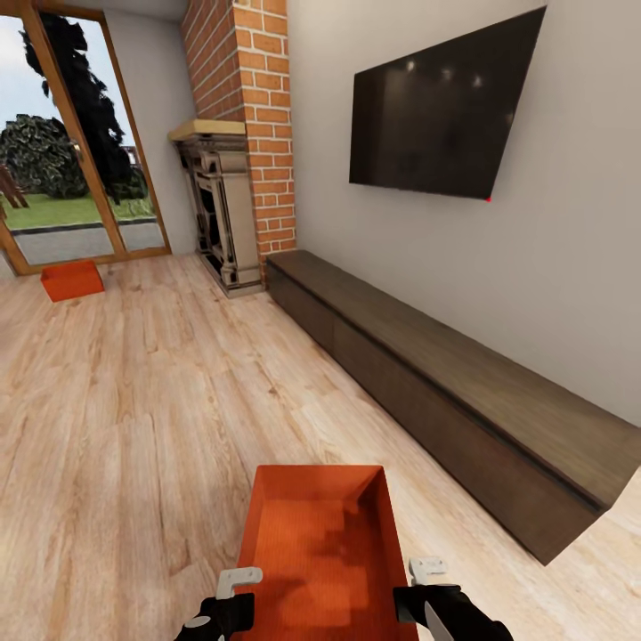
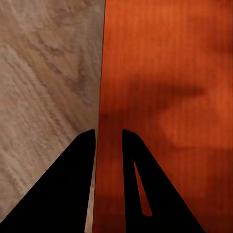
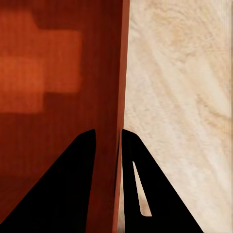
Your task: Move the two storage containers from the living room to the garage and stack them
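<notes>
One orange-red storage container (image 1: 316, 525) sits low in the head view, just ahead of me over the light wood floor (image 1: 133, 427). My left gripper (image 1: 233, 592) is at its left wall and my right gripper (image 1: 429, 583) at its right wall. In the left wrist view the gripper (image 2: 108, 133) is shut on the container (image 2: 165, 63), one finger on each side of the wall. The right gripper (image 3: 108, 132) pinches the opposite wall of the container (image 3: 58, 63) the same way. The second storage container (image 1: 71, 280) rests on the floor far off at the left.
This is the living room: a red brick fireplace (image 1: 258, 133), a black wall TV (image 1: 441, 107) and a long low dark-brown cabinet (image 1: 445, 383) run along the right. A glass door (image 1: 71, 160) with a wooden frame stands behind the far container.
</notes>
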{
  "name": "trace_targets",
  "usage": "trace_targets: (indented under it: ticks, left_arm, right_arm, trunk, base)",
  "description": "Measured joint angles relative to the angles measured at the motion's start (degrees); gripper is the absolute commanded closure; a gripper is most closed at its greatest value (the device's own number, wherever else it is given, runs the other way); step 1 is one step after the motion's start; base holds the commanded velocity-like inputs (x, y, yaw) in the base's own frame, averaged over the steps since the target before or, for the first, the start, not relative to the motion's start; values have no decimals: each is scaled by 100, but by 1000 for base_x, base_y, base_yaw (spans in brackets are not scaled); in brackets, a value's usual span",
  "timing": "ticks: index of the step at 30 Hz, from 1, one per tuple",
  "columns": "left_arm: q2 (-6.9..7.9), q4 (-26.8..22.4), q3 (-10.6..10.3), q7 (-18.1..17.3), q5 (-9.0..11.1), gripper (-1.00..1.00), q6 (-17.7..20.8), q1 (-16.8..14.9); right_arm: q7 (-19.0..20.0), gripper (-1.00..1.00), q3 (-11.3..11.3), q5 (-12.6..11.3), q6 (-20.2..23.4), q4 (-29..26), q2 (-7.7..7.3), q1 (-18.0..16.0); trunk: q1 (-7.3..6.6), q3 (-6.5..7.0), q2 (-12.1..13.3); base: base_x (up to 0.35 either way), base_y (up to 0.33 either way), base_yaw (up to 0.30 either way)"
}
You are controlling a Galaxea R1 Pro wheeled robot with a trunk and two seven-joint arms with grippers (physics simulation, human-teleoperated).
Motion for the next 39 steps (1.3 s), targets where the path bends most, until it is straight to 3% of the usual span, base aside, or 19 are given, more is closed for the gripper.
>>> trace_targets:
  ticks: [26, 39]
  left_arm:
    - [3, 0, 13, -2, 0, 100, -3, 0]
    - [5, -1, 15, 0, 2, 100, -8, 1]
  right_arm:
    - [-4, 100, -25, 52, 26, -27, 14, -1]
    - [-5, 100, -32, 77, 28, -35, 20, -2]
  trunk:
    - [-571, 469, 1043]
    - [-857, 799, 1564]
  base:
    - [0, 0, 0]
    - [0, 0, 0]
